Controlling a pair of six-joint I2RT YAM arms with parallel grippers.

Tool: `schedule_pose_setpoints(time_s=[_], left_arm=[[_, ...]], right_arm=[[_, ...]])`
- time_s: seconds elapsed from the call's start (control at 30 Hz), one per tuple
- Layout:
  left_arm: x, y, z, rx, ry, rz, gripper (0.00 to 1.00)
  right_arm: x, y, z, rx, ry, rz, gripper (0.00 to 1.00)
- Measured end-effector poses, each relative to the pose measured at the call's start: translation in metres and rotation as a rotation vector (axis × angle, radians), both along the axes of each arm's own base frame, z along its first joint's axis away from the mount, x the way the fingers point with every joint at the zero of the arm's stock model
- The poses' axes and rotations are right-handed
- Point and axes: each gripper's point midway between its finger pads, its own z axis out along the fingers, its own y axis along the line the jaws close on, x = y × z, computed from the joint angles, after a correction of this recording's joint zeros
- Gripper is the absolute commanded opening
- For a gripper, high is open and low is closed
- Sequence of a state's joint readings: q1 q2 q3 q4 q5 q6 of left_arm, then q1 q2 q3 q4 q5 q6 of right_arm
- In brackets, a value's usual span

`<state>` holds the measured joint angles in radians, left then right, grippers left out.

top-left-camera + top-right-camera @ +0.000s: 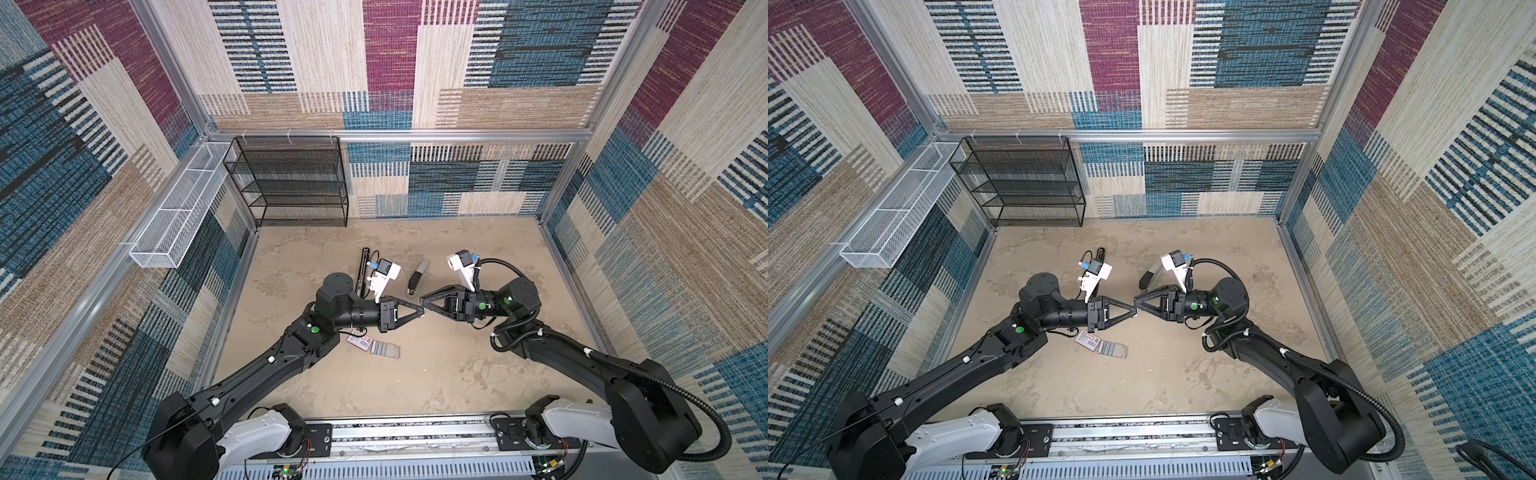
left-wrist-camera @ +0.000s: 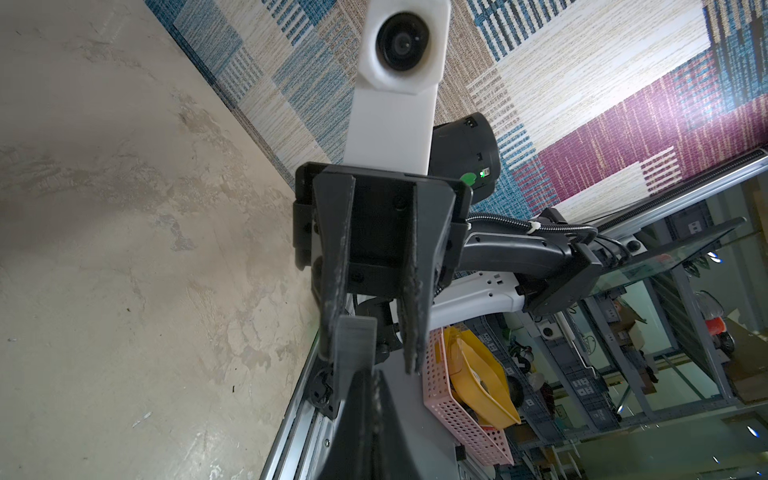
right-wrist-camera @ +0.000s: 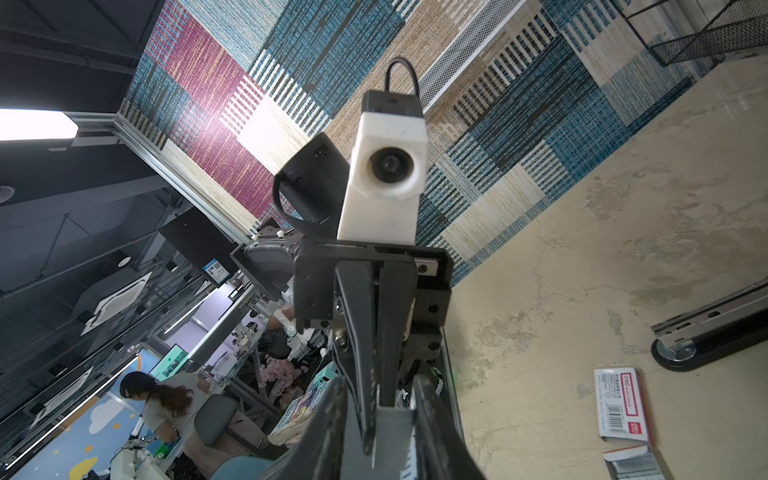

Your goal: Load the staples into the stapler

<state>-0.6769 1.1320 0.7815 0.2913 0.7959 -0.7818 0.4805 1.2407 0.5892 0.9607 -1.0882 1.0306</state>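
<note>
Staple strip [image 2: 355,345] pinched tight in left claw [image 1: 419,313], mid-air above counter [image 1: 436,374]. Spare staples [image 1: 384,349] lie beside white box [image 1: 359,341]. Looks like handover step. Right claw [image 1: 424,300] meets it tip-to-tip, fingers apart around strip, not clamped. Next: close squarely, then left releases. Both arms reach inward, wrists level. Stapler [image 1: 417,276] sits just behind.

tabletop [image 1: 436,374] seen as matt and rough, walls [image 1: 374,62] covered in woven cloth, rack [image 1: 291,183] made of black wire mesh, staple strip [image 2: 355,345] shown as dull grey metal, box [image 3: 619,403] made of white card
</note>
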Motion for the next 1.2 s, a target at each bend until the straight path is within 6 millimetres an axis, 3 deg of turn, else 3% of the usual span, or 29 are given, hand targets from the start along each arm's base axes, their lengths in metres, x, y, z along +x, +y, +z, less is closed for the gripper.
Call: schedule_pose_setpoints(time_s=[0.43,0.67,0.9,1.0,1.1,1.2], left_arm=[[0.0,0.0,0.0,0.0,0.0,0.0,0.01],[-0.002,0.002,0.001,0.004,0.003,0.004,0.34],[-0.002,0.011,0.003,0.015,-0.016,0.043,0.43],[0.0,0.021,0.001,0.034,-0.019,0.088,0.48],[0.011,0.037,-0.005,0.08,-0.031,0.186,0.6],[0.031,0.06,-0.022,0.185,-0.016,0.342,0.73]], right_arm=[[0.001,0.001,-0.004,-0.009,0.018,0.0,0.18],[0.003,0.001,-0.005,-0.017,0.017,-0.014,0.18],[0.005,-0.002,-0.003,-0.021,0.001,-0.033,0.17],[0.009,-0.006,-0.003,-0.023,-0.004,-0.055,0.17],[0.011,-0.009,-0.003,-0.029,-0.006,-0.07,0.17],[0.012,-0.011,-0.003,-0.034,-0.012,-0.079,0.17]])
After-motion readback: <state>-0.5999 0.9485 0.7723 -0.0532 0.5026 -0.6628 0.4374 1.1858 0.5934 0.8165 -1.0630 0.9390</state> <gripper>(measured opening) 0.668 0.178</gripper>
